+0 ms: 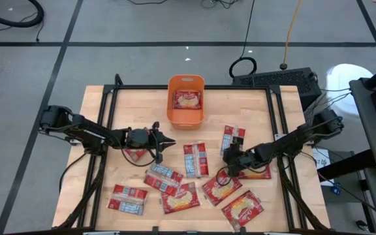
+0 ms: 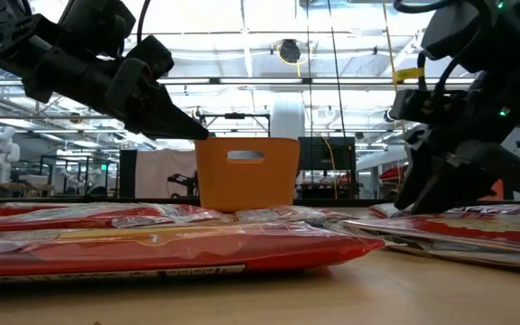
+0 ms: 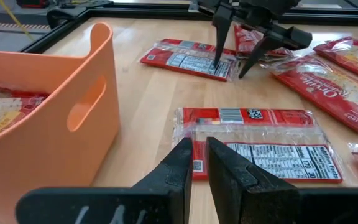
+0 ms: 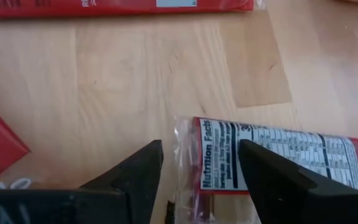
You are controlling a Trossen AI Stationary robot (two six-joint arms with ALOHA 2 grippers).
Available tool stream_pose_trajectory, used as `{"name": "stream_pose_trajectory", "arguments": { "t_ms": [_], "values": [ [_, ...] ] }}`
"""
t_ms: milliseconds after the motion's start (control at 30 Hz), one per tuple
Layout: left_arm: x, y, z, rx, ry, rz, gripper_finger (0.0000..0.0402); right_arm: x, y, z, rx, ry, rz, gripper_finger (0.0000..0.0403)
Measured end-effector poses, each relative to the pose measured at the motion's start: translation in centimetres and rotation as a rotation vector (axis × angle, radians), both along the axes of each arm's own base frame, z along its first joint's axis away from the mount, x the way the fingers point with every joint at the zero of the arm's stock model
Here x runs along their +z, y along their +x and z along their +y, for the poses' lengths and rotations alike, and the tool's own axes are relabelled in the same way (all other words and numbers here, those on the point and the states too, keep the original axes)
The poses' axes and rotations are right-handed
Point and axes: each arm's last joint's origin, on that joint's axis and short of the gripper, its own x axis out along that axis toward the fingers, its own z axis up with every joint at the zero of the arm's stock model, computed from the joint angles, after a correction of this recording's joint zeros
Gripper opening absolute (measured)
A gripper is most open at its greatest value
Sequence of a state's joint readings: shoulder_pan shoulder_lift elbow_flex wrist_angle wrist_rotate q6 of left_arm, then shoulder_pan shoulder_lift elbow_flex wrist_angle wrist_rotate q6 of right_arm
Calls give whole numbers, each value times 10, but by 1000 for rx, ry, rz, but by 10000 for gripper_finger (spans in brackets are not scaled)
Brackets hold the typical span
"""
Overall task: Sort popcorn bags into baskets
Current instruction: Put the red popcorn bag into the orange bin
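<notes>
The left claw (image 1: 169,141) hangs above the left middle of the wooden surface (image 1: 136,104), its fingers (image 3: 182,163) nearly together with only a thin slit between them and nothing held; it points right, toward a bag (image 1: 196,160) lying print-side up at the middle. Near and left of it, more bags lie scattered: one (image 1: 128,200) at the near left, one (image 1: 163,175) beside it, and one (image 1: 179,197) label-up. The orange basket (image 1: 186,115) stands at the far middle of the surface, with one bag (image 1: 187,99) lying inside it, label up. Right of centre, the right claw (image 1: 229,155) is down at a print-side bag (image 1: 233,138), its fingers (image 4: 135,171) spread wide on either side of the end of that bag (image 4: 272,155), not closed on it. Around it lie further bags: one (image 1: 220,188) just nearer, one (image 1: 242,209) at the near right, and one (image 1: 256,172) partly under the right arm.
</notes>
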State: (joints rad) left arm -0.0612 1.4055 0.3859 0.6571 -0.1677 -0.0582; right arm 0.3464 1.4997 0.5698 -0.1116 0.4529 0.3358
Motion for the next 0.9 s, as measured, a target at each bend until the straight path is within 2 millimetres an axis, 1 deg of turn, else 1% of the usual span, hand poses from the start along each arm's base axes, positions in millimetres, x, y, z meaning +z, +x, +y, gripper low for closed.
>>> {"name": "stream_pose_trajectory", "arguments": {
  "t_ms": [100, 167, 267, 367, 433, 567, 667, 733, 900],
  "values": [
    [4, 1, -2, -8, 2, -40, 51, -4, 1, -1, -19, -9, 0, 190],
    [8, 5, -8, -47, 9, -86, 51, -5, 2, -1, -28, -14, -3, 163],
    [12, 13, -20, -124, 50, -113, 51, -4, 4, -4, -40, -9, -16, 105],
    [17, 28, -30, -150, 81, -130, 51, -5, 5, -7, -58, 2, -23, 40],
    [17, 40, -34, -151, 102, -123, 51, -5, 6, -7, -70, 2, -31, 11],
    [14, 70, -39, -162, 137, -112, 53, -2, 11, -5, -53, 25, -97, 12],
    [6, 92, -43, -170, 165, -93, 69, 2, 18, -4, -35, 47, -167, 4],
    [0, 106, -45, -164, 185, -83, 92, 6, 20, -4, -42, 64, -200, 3],
    [-15, 120, -50, -145, 252, -16, 178, 24, 20, -6, -57, 120, -286, 1]
  ]
}}
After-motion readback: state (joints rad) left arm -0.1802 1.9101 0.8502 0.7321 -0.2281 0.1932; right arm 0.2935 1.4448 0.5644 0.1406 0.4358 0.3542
